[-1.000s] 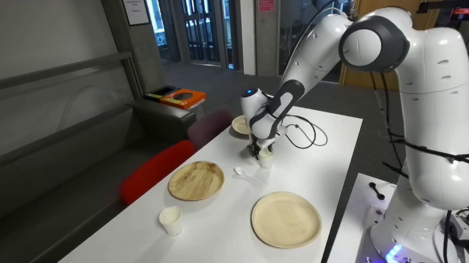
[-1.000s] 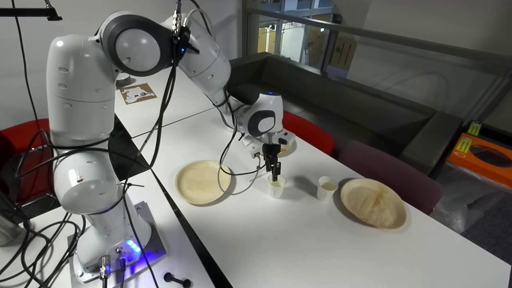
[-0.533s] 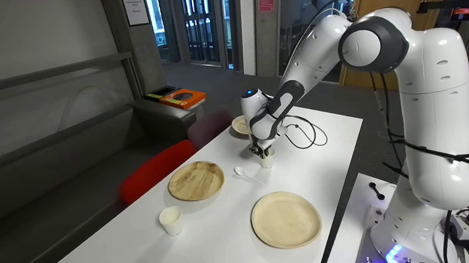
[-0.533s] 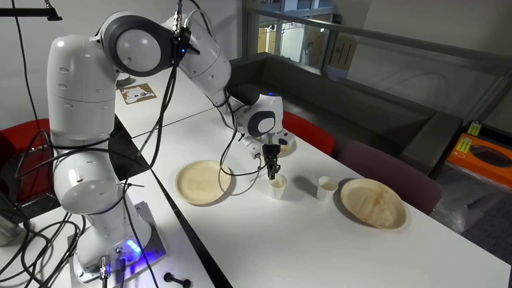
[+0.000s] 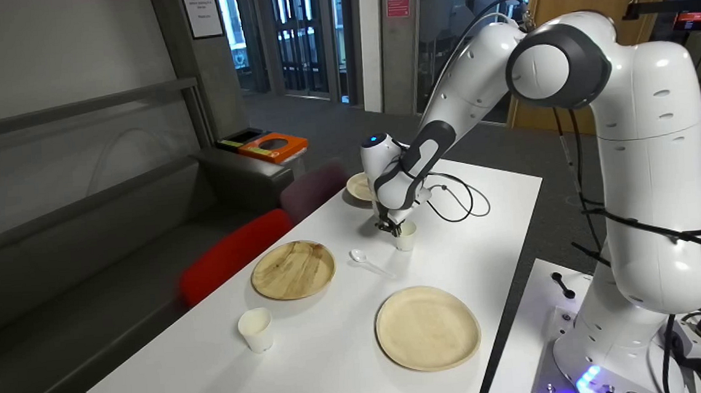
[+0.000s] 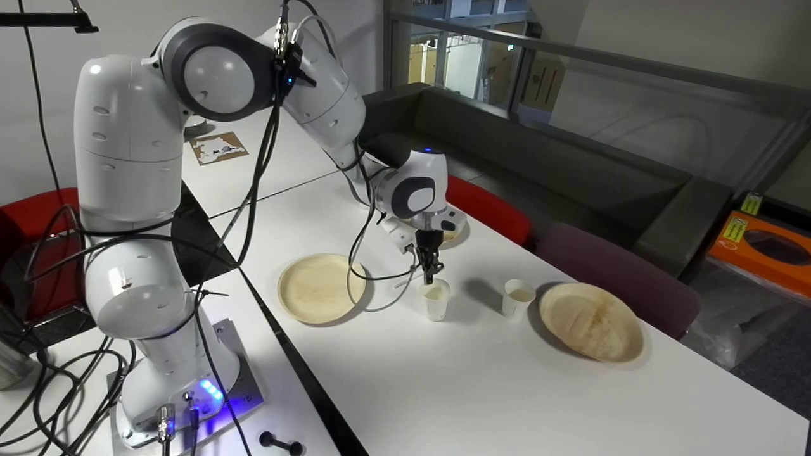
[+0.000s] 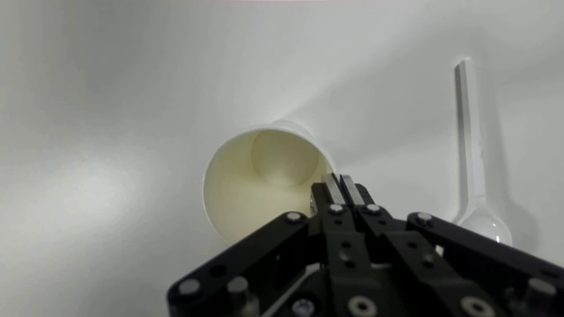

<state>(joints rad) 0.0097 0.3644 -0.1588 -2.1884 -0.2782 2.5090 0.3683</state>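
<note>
In an exterior view you have an upright white cup (image 5: pixel 256 331) near a grained wooden plate (image 5: pixel 293 270) — a paler plate (image 5: pixel 427 328) lies well apart from both. Past the table (image 5: pixel 332 376), note a red chair (image 5: pixel 234 254), a purple chair (image 5: pixel 313 190) and a dark sofa (image 5: pixel 89 252) — an orange box (image 5: pixel 275 153) (dark oval on its top) sits beside the sofa's end.
</note>
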